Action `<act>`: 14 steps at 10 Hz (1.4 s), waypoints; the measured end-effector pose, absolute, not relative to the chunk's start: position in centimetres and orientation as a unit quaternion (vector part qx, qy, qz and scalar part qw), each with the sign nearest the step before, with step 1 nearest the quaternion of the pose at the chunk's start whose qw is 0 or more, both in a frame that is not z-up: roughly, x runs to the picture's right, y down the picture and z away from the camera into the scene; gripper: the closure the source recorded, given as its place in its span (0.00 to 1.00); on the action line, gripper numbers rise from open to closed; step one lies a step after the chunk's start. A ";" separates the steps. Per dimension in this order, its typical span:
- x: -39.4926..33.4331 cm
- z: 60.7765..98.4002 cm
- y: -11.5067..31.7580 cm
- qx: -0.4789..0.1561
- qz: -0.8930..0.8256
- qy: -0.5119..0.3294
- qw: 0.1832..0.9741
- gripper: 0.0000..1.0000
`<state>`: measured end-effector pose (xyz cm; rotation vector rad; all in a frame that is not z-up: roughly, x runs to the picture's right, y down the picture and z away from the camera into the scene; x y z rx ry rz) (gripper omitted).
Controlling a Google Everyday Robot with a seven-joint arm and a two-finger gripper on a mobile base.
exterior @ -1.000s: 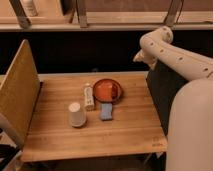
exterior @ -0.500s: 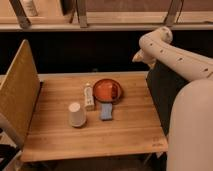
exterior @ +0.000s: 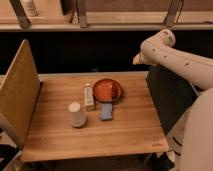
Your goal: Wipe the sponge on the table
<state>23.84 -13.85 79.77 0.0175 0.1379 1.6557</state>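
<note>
Starting at the left edge, an upright yellowish panel (exterior: 20, 87) stands along the side of the table (exterior: 132, 131), a light-brown wooden top of jointed planks that fills the middle of the view. On its left half sits a pale cup (exterior: 76, 115), mouth down as far as can be told, toward the front. Just to the right of the cup and a little farther back is a narrow white bottle (exterior: 89, 96); whether it stands or lies is hard to tell from this angle. Next comes the sponge (exterior: 106, 111), a small flat blue-grey pad lying on the wood near the middle of the table, just beside the bottle's near end. It lies directly in front of a round red-orange dish (exterior: 107, 90), so close to the rim that contact cannot be judged. Beyond the table's right edge the floor is dark, and above it the robot's white arm (exterior: 180, 57) reaches up and leftward from the pale body (exterior: 200, 140) in the lower right corner. At the arm's left end the gripper (exterior: 136, 59) shows as a small tan tip, raised in the air behind the table's right rear corner, well apart from the sponge, its jaws spread and pinching nothing.
</note>
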 end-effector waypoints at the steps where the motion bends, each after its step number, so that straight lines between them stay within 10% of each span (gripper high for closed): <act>1: 25.3 79.1 -12.5 0.014 0.735 0.082 0.673 0.34; 14: 20.5 74.5 0.3 -0.078 0.698 0.215 0.679 0.34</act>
